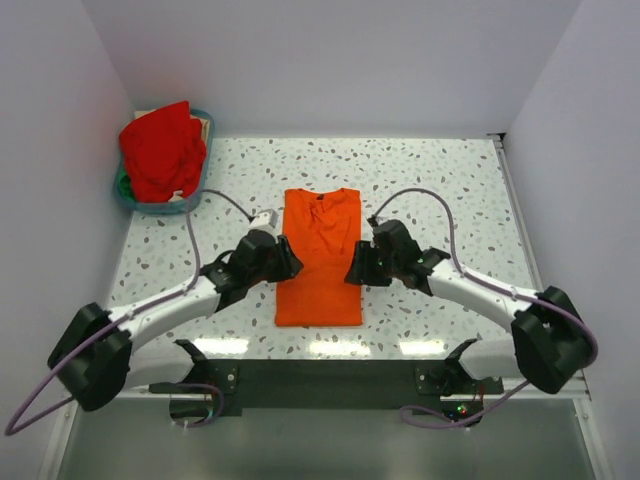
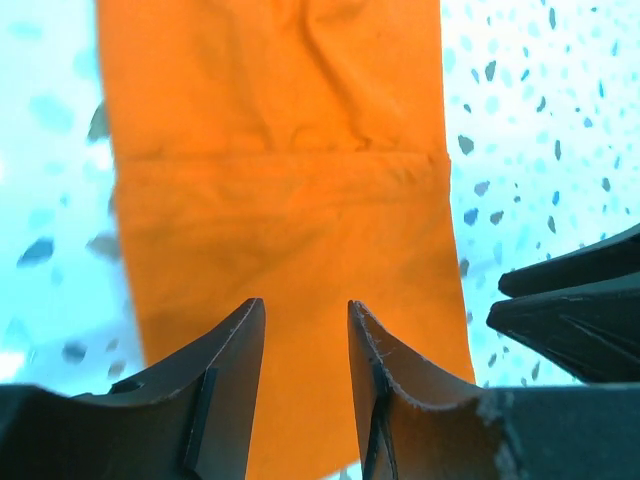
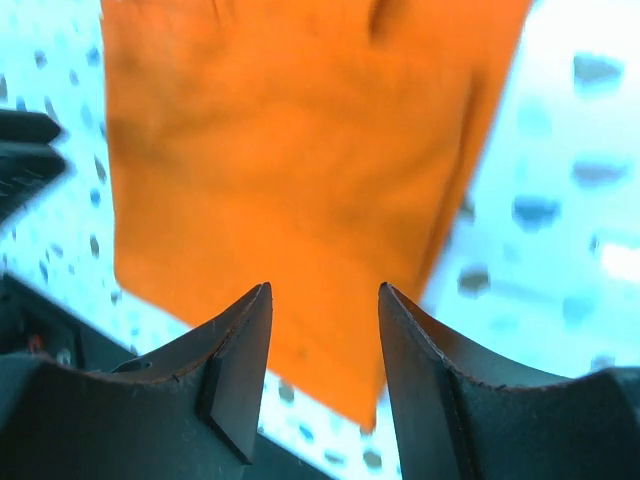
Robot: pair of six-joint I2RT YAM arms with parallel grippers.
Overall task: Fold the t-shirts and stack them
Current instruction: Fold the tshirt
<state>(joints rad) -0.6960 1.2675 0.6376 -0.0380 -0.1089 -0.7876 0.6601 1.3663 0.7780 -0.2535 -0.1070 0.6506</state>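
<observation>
Near edge: both arm bases on a dark mounting plate (image 1: 320, 378), arms reaching in toward the middle of the desk (image 1: 440, 180). Left tool (image 1: 292, 263) sits at the left edge of the orange t-shirt (image 1: 318, 285), fingers apart, nothing between them, only cloth visible below in the wrist view. Right tool (image 1: 353, 268) is at the shirt's right edge, fingers also apart and empty. The orange t-shirt lies flat mid-desk as a long narrow strip, sides tucked in, hem near the robot, collar at the far end, a few wrinkles near the collar. Judged step: side folds done, the lengthwise fold not yet made. The next move probably calls for both tools to drop to the near hem corners, pinch them and carry the hem up toward the collar, keeping the edges level. Far left corner: red t-shirt (image 1: 160, 150) bunched in a blue-green basket (image 1: 135, 205), unfolded, still to be done and stacked. Desk top is white speckled terrazzo pattern, brightly lit, closed in by plain pale walls (image 1: 340, 60) on three sides.
</observation>
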